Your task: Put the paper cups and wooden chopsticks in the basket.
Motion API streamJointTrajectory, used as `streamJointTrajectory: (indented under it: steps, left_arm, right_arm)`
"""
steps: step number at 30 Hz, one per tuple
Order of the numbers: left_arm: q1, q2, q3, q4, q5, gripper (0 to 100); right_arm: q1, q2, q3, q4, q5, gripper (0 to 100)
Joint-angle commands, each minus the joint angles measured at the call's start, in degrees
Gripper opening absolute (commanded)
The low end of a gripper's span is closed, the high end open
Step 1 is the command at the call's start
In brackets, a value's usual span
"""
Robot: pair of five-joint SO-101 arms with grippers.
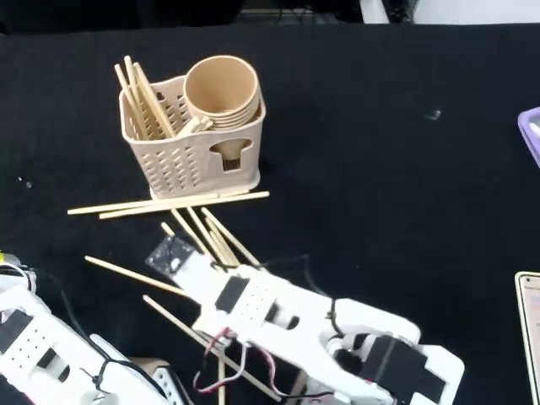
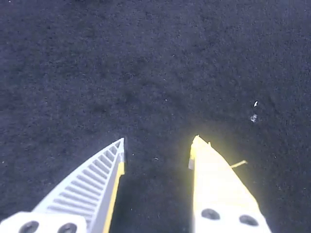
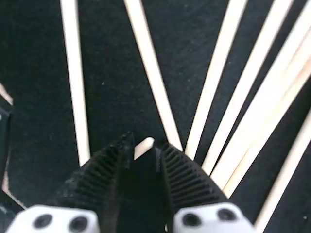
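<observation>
Here, a chopstick [image 3: 144,146] lies gripped by its tip between the right fingers [image 3: 104,170].

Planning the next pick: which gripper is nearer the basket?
Right. The right gripper is shut on a chopstick among the loose ones just in front of the basket; the left gripper hangs open over bare black cloth, farther back.

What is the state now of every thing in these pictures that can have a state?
basket: upright on the table, partly filled.
paper cups: stacked, upright, inside the basket.
standing chopsticks: leaning in the basket's other compartment.
loose chopsticks: lying flat on the table in front of the basket.
left gripper: open, holding nothing.
right gripper: shut on a chopstick end.
</observation>
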Motion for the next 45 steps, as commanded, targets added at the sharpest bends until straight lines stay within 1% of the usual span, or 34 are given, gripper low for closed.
streamJointTrajectory:
  steps: [1,5,9,11,15,19,22,26,30,35,39,41,45]
  left_arm:
    - [-0.4,-0.53,-3.3,-0.97,0.53,22]
    - [-0.4,-0.53,-3.3,-1.05,0.53,22]
    - [-0.48,-0.53,-3.3,-1.05,0.53,22]
    - [-0.57,-0.53,-3.3,-1.05,0.53,22]
    - [-0.57,-0.53,-3.3,-1.05,0.53,22]
    - [-0.4,-0.53,-3.3,-1.05,0.53,22]
    - [-0.31,-0.53,-3.3,-1.05,0.53,22]
    - [-0.57,-0.53,-3.3,-1.05,0.53,22]
    - [-0.22,-0.53,-3.3,-1.05,0.53,22]
    - [-0.13,-0.53,-3.3,-1.05,0.53,22]
    - [-0.13,-0.53,-3.3,-0.97,0.53,22]
    - [-0.13,-0.53,-3.3,-0.97,0.53,22]
    - [-0.04,-0.53,-3.3,-0.97,0.53,22]
  right_arm:
    - [1.23,-4.62,-1.27,0.62,0.18,1.1]
    - [1.32,-8.22,-1.89,0.18,0.26,1.1]
    - [2.2,-10.95,-2.95,-2.73,1.32,1.1]
    - [4.13,-11.47,-2.95,-6.24,4.31,1.1]
    - [10.2,-11.56,-2.68,-14.86,8.79,1.1]
    - [14.33,-11.91,-3.12,-22.77,10.81,1.1]
    - [14.86,-11.91,-3.91,-28.31,11.16,1.1]
    - [14.77,-11.91,-7.34,-27.87,11.78,1.1]
    - [14.59,-11.56,-9.71,-23.56,11.96,1.1]
    - [11.25,-11.91,-6.11,-18.2,11.96,2.1]
    - [7.12,-12.0,-1.27,-14.77,11.87,14.2]
    - [6.59,-12.0,0.84,-14.77,11.87,19.8]
    - [6.59,-12.0,2.68,-13.54,11.96,25.2]
